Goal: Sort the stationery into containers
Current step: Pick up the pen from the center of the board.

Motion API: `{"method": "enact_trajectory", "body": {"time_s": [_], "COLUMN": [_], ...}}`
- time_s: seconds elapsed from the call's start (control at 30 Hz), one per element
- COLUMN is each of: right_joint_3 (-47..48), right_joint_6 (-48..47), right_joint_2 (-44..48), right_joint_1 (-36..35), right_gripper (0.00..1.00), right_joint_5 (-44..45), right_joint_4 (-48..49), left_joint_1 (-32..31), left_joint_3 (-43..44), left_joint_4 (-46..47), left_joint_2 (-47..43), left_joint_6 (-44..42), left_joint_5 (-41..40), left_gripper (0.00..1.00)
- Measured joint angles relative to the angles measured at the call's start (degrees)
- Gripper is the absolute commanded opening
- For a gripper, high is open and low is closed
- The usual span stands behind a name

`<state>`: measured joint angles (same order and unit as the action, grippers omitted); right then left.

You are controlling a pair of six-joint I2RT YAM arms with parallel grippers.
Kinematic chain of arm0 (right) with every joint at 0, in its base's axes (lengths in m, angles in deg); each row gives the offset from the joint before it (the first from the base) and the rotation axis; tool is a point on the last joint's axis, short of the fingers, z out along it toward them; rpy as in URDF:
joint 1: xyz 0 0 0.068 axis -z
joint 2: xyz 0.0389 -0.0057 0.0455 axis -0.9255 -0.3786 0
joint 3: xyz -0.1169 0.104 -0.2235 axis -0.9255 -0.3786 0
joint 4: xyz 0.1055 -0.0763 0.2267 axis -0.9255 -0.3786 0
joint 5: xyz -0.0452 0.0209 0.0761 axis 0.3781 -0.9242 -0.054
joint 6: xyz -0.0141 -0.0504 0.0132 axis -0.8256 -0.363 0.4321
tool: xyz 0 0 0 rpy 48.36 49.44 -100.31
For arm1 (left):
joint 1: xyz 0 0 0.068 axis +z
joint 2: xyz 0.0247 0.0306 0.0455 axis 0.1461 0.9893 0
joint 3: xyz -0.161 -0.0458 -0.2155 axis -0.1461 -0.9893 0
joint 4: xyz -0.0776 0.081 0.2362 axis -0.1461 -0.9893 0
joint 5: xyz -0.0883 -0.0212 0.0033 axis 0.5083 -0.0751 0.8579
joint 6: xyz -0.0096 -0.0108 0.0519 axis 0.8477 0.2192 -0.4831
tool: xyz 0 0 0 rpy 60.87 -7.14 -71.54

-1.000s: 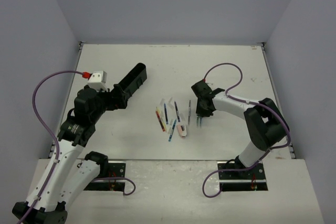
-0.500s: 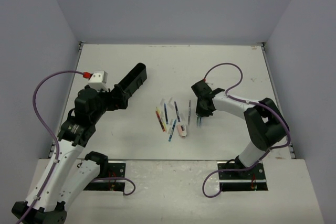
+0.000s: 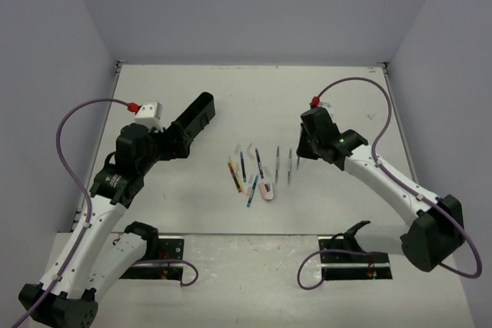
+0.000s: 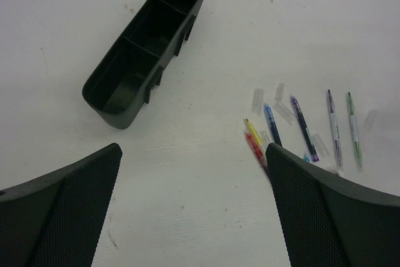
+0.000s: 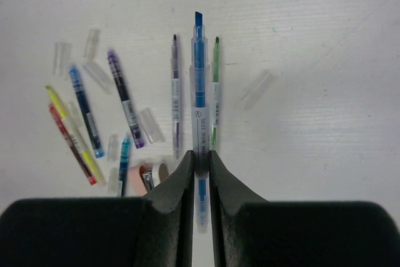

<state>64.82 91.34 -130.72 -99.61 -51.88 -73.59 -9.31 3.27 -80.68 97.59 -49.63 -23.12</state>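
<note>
Off white table (image 3: 346, 90), right hand (image 5: 200, 164) apparently lifted pinching blue pen (image 5: 199, 85); left hand (image 4: 192, 149) spread.

left claw (image 4: 194, 154): spread wide, arm angled forward | right claw (image 5: 200, 157): pinched narrow, arm stretched toward centre

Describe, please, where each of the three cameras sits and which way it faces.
Top external: fixed above and behind the bases, looking down on the table; left arm and right arm show whole, left gripper by the black tray, right gripper by the pens.
Left wrist: rides the left arm, looking down at tray and pens between its open fingers.
Right wrist: looks down along shut fingers gripping a blue pen.
Shared: both wrist views show the same scattered pens.
</note>
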Motion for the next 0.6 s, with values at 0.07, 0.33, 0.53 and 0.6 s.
{"method": "enact_trajectory", "body": {"time_s": [0.07, 0.33, 0.53, 0.6], "right_joint_3": [-0.18, -9.11, -10.44, -10.55], "right_joint_6": [-1.11, -5.23, -6.78, -7.03], "right_joint_2": [4.06, 22.05, 24.28, 24.48], "right_joint_1": [0.0, 0.0, 0.0, 0.0], "right_gripper": [0.0, 0.0, 0.0, 0.0], "right_joint_5": [-1.46, -13.48, -17.43, -18.16], "right_joint_4": [0.3, 7.91, 10.13, 10.63], "left_joint_1": [0.0, -8.05, -16.1, -17.12], "left_joint_3": [0.46, 11.97, 21.19, 23.11], "left_joint_4": [0.02, 1.41, 2.67, 3.01], "left_joint_2": [1.76, 22.05, 38.76, 43.0], "left_joint_6": [0.82, 6.08, 6.85, 6.83], "left_joint_5": [0.65, 1.75, 1.21, 1.16], "left_gripper": [1.0, 1.0, 1.0, 1.0]}}
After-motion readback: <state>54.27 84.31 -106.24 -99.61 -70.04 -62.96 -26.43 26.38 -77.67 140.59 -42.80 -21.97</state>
